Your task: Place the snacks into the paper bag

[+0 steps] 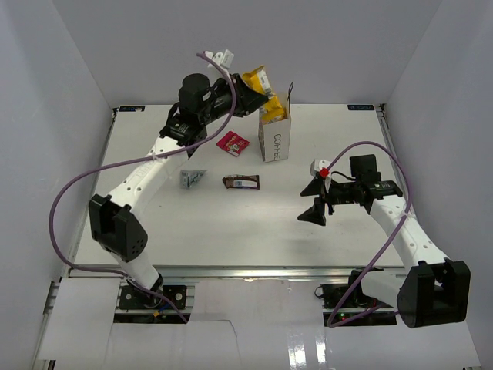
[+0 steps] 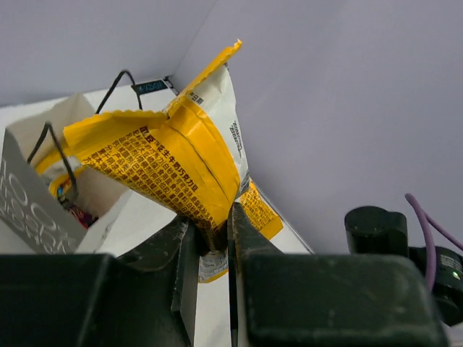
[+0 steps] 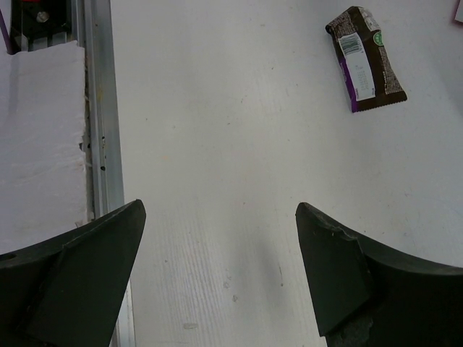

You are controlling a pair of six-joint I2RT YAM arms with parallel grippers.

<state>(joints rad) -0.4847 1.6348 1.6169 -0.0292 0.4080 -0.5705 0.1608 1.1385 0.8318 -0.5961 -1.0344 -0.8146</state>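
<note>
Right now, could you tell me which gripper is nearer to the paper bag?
Left. The left gripper holds the yellow packet just above the paper bag; the right gripper hovers open, well apart.

**Three Views: One High, Two Close**

The top camera sat above and behind the arm bases. It looked down and forward and took in the whole table (image 1: 231, 231) from afar. The left wrist camera looked along the left gripper (image 2: 210, 246), tilted down towards the back corner. It sat very near the yellow packet (image 2: 166, 166) and the paper bag (image 2: 29, 202), both also in the top view. The right wrist camera faced down at a slant, close above the table by its front rail (image 3: 98, 108). It shared the dark brown bar (image 3: 365, 59) with the top view.
</note>
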